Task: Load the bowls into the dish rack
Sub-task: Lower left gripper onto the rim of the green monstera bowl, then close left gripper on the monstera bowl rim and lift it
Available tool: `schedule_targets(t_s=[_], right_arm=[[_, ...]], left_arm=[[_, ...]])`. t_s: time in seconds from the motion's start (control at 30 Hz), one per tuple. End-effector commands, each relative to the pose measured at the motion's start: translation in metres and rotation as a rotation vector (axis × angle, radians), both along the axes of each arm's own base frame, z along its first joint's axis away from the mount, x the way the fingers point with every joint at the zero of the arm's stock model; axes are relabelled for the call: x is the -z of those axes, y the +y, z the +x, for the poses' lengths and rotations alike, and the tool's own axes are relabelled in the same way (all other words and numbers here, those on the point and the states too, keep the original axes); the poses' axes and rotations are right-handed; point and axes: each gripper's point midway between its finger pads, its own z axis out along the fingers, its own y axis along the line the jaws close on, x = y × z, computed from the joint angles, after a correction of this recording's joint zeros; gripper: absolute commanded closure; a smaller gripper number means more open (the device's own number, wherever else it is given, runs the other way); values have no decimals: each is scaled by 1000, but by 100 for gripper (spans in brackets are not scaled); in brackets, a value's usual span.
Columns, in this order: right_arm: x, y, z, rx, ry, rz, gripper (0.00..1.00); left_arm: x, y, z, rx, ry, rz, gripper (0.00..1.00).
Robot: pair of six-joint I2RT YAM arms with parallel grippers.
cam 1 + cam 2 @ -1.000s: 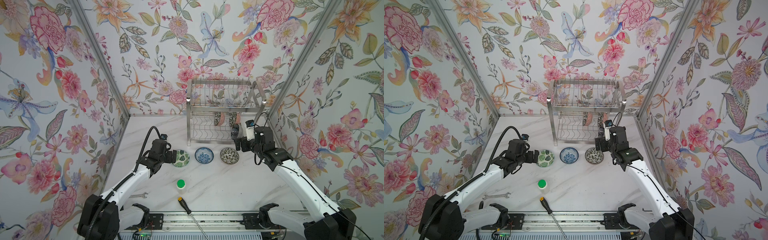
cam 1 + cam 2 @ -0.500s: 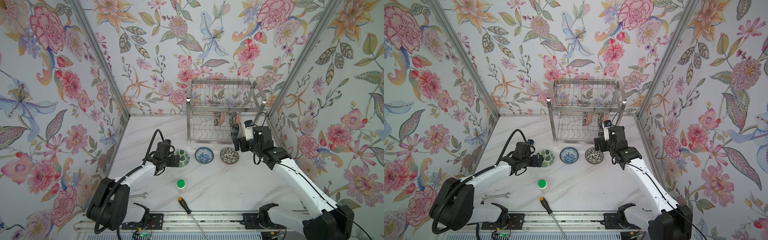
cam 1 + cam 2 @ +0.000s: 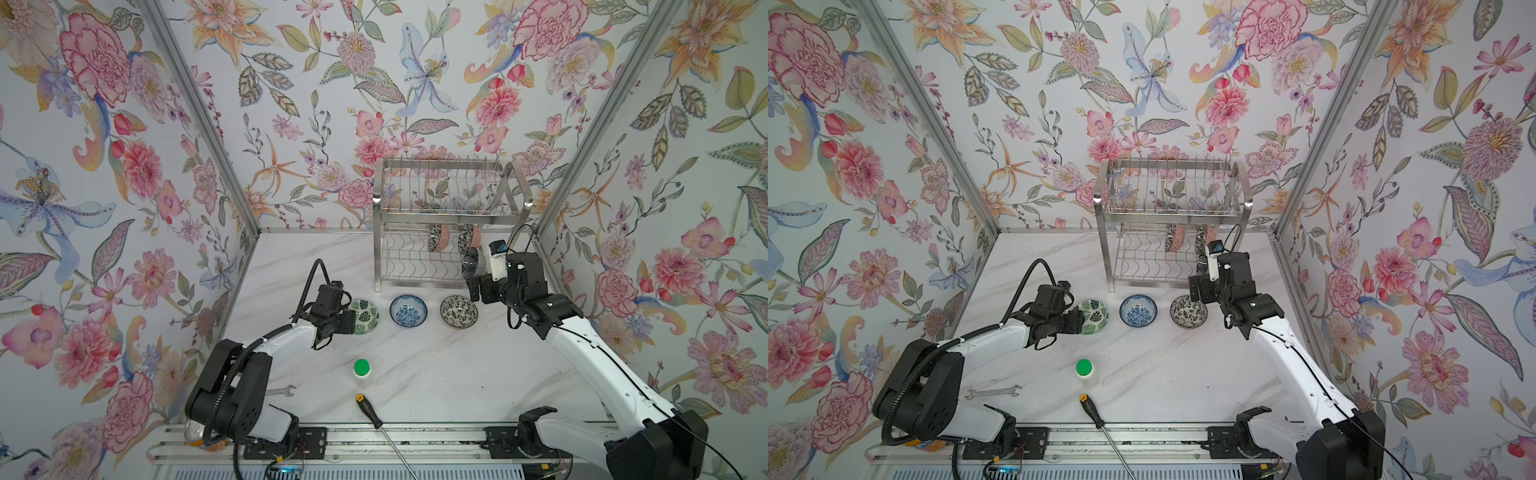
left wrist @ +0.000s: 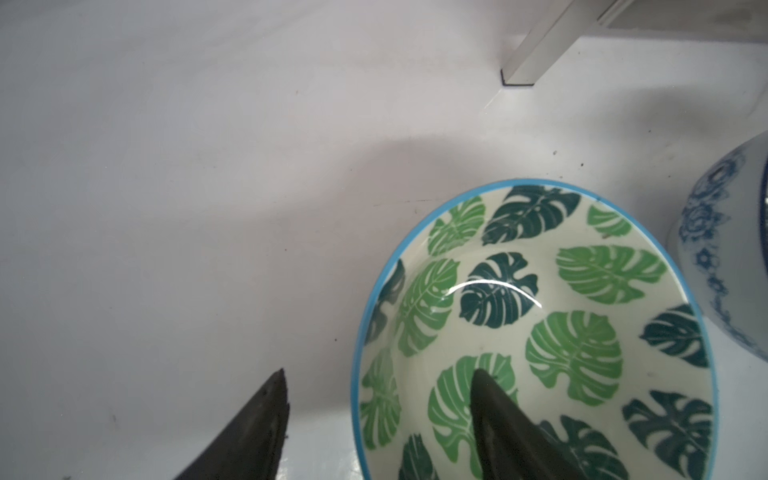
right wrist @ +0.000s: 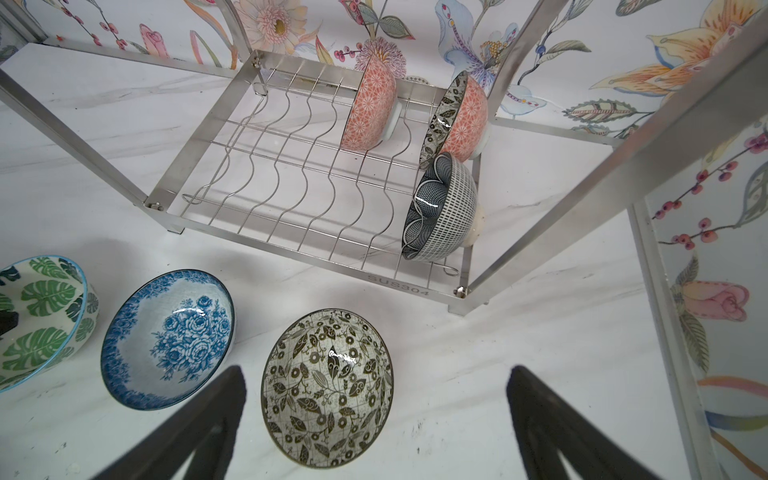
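Three bowls (image 5: 440, 208) stand on edge on the lower shelf of the dish rack (image 5: 399, 286); three wait in front of it. The left gripper (image 4: 379, 370) straddles the rim of the green leaf bowl (image 4: 582, 291), jaws apart; it should pinch squarely before lifting. The right gripper (image 5: 376, 368) gapes, empty.

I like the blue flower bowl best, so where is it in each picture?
In a top view: blue flower bowl is the middle of a row of three.
In a top view: same middle spot.
Left wrist: only its outer wall shows, cut by the picture's edge, next to the green leaf bowl.
Right wrist: whole bowl, between the green leaf bowl and the black-and-white bowl.
Shared landmark: the green leaf bowl, its neighbour in every view.
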Motion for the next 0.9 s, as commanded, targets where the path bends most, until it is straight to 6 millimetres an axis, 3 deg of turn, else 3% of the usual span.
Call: schedule_targets(t_s=[0.0, 0.3, 0.6, 0.77, 0.87], right_arm=[[-4, -1, 3, 10, -7, 12, 1], [-6, -1, 4, 8, -15, 14, 1], [-3, -3, 2, 11, -12, 5, 1], [-4, -3, 1, 8, -16, 6, 1], [-6, -1, 0, -1, -19, 14, 1]], left_arm=[[-4, -2, 9, -2, -12, -23, 41], [0, 1, 7, -8, -2, -28, 70], [-9, 11, 7, -21, -20, -3, 100], [-27, 26, 8, -47, -58, 41, 100], [-52, 29, 12, -37, -128, 53, 100]])
